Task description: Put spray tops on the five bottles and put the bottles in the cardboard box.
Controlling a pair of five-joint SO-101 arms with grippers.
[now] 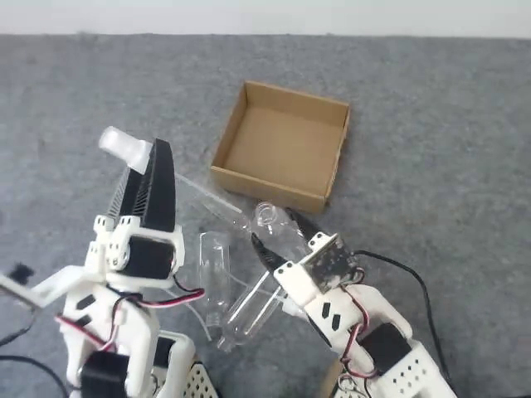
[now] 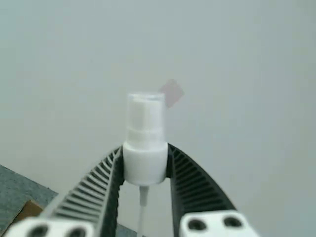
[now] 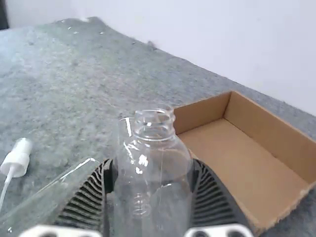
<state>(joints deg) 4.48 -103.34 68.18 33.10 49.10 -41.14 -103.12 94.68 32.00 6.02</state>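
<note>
Left gripper (image 2: 144, 150) has fingers clenched on a spray top (image 2: 144, 123), up high; right gripper (image 3: 150, 165) grips a clear bottle (image 3: 152, 143) by the cardboard box (image 3: 256, 148). Probably light, slick plastic, so we'd hold its body.

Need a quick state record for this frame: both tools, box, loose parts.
left tool: shut on spray top, held up off the grey mat
right tool: shut on clear bottle, neck open, no top on it
cardboard box: holds no bottles
loose bottles: at least two, lying between the arms
loose spray top: lying on the mat
</note>
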